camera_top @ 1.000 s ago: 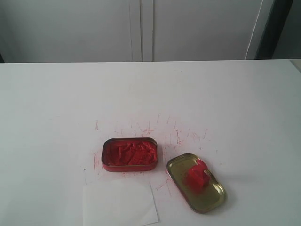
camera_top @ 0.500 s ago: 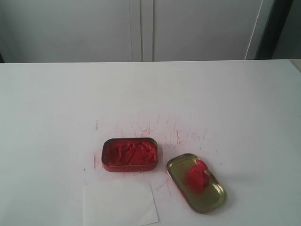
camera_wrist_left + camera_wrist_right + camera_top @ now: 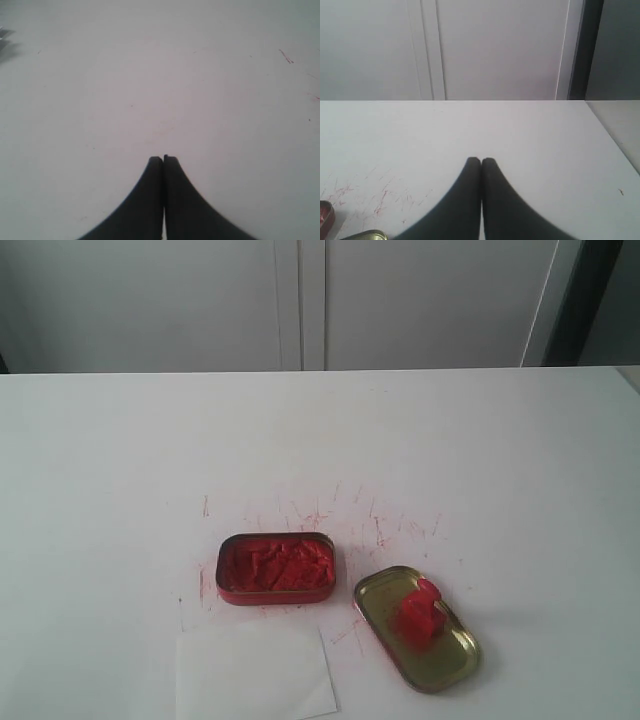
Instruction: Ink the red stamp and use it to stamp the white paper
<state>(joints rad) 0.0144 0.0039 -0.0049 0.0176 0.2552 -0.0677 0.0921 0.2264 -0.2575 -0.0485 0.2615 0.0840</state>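
2 grippers are accounted for, neither visible in the exterior view. The left gripper (image 3: 163,159) has its jaws pressed together with nothing between them, above bare table (image 3: 120,460). The right gripper (image 3: 480,160) is likewise fully closed and empty, and is high above the table, well away from the gold lid (image 3: 375,592). The red stamp (image 3: 420,617) rests inside that lid, to the right of the open ink tin (image 3: 270,595) and apart from it. Whether it stands upright or leans cannot be told from this angle. The white paper (image 3: 255,672) lies flat just in front of the tin, at the near edge of the table. Assessment of handling: the stamp looks like a small, light, rigid plastic piece, unlikely to deform or break under a firm pinch, though smooth and possibly smeared with ink, so some slip is to be expected. The narrower knobbed handle is the proper place to hold it, leaving the square base clear for the ink and the sheet. The lid beneath it is shallow and loose, and may slide or tip if the jaws strike its rim. The paper is thin and unweighted, so it may lift with the stamp after pressing. The right gripper is the nearer 1 and must open before descending.
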